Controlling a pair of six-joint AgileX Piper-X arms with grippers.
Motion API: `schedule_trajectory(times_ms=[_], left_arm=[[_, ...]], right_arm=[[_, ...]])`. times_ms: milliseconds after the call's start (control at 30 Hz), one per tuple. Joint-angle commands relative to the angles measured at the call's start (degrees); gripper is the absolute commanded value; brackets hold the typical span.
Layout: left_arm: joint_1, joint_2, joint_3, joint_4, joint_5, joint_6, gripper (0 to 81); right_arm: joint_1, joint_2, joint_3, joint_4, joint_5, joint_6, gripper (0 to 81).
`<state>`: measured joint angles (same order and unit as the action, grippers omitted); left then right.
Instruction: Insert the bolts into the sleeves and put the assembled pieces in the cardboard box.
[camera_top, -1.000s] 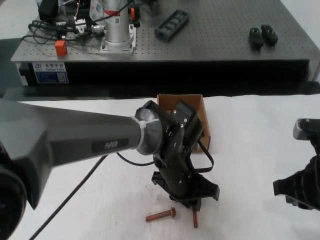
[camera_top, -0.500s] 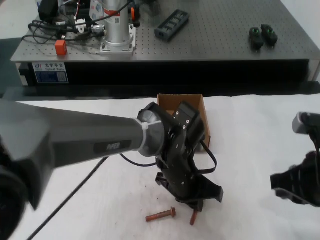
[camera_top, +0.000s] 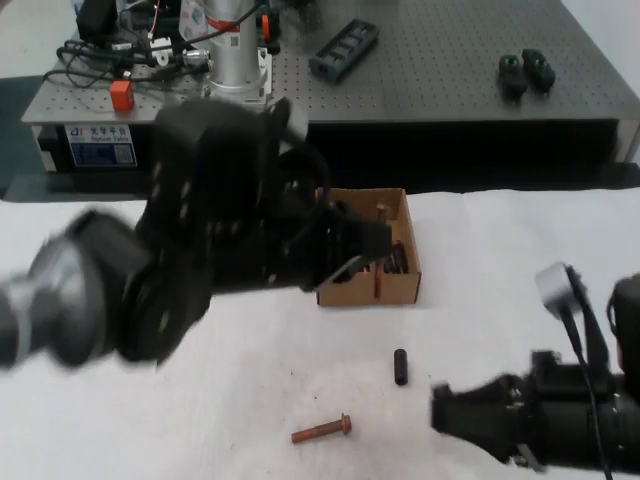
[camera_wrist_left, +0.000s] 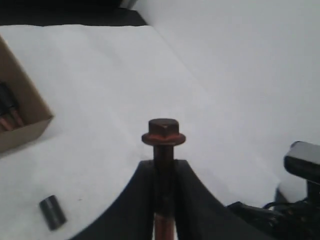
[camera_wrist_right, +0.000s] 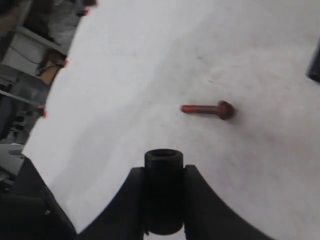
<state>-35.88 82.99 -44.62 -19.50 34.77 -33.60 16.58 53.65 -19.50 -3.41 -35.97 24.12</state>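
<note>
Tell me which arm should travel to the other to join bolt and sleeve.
Left, probably. The left gripper holds the bolt raised beside the cardboard box, free to travel; the right gripper holds the sleeve low over the cloth, open end outward, a steady target.

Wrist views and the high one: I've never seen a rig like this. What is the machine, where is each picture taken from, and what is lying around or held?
These are two robot arms at a bench, each ending in a two-fingered end effector. The high view looks down from behind the arms; each wrist view comes from a camera on one arm. The left end effector is shut on a bolt, its head sticking out. The right end effector is shut on a black sleeve. On the white cloth lie a loose bolt and a loose sleeve. Farther off stands the box, with pieces inside.
</note>
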Motion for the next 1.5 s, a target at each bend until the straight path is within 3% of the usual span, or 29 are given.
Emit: schedule_trajectory(times_ms=[0, 233, 1467], left_arm=[[0.18, -1.17, 0.41, -5.19, 2.03, -2.44, 0.6], [0.18, -1.15, 1.17, -8.9, 7.1, -4.98, 0.6], [0.18, -1.15, 1.17, -8.89, 10.71, -5.34, 0.6]], right_arm=[[0.19, 0.01, -0.23, -2.37, 0.03, 2.73, 0.7], [1.2, 2.1, -0.33, -10.45, 2.22, 5.49, 0.7], [1.29, 6.15, -0.89, -20.39, -1.04, 5.67, 0.7]])
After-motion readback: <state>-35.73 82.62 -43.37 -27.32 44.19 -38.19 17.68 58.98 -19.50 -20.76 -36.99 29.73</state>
